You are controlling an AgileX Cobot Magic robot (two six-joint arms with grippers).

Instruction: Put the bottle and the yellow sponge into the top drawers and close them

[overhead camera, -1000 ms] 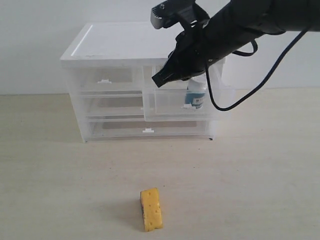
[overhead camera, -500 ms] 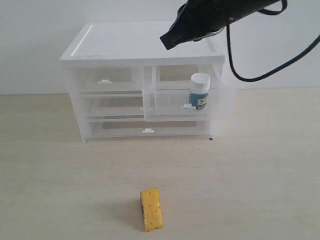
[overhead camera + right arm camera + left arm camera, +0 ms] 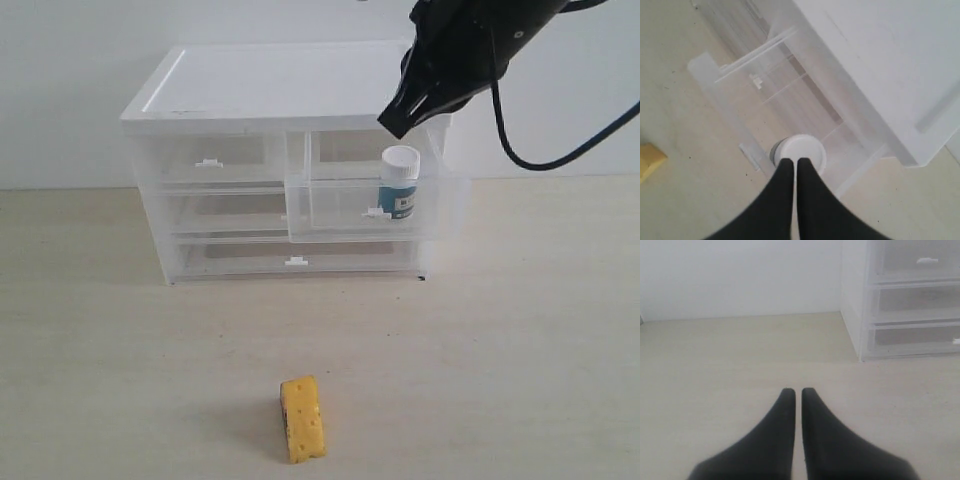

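- My right gripper (image 3: 392, 122) has let go and lifted. Its fingers are together and empty, at 12 o'clock above the bottle (image 3: 399, 182).
- The bottle now stands upright at the 3 o'clock end of the right drawer (image 3: 330, 212), which is pulled out. I judge pushing it shut comes next.
- The sponge (image 3: 302, 418) hasn't moved, lying at 6 o'clock from the cabinet (image 3: 250, 85). The left drawer (image 3: 208, 160) is shut.
- My left gripper (image 3: 795, 391) is idle, fingers together.

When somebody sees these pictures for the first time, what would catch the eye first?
The right gripper hangs, shut, just above the bottle, which stands upright in the pulled-out top right drawer of the white drawer unit. The yellow sponge lies by itself on the table, well in front of the unit.
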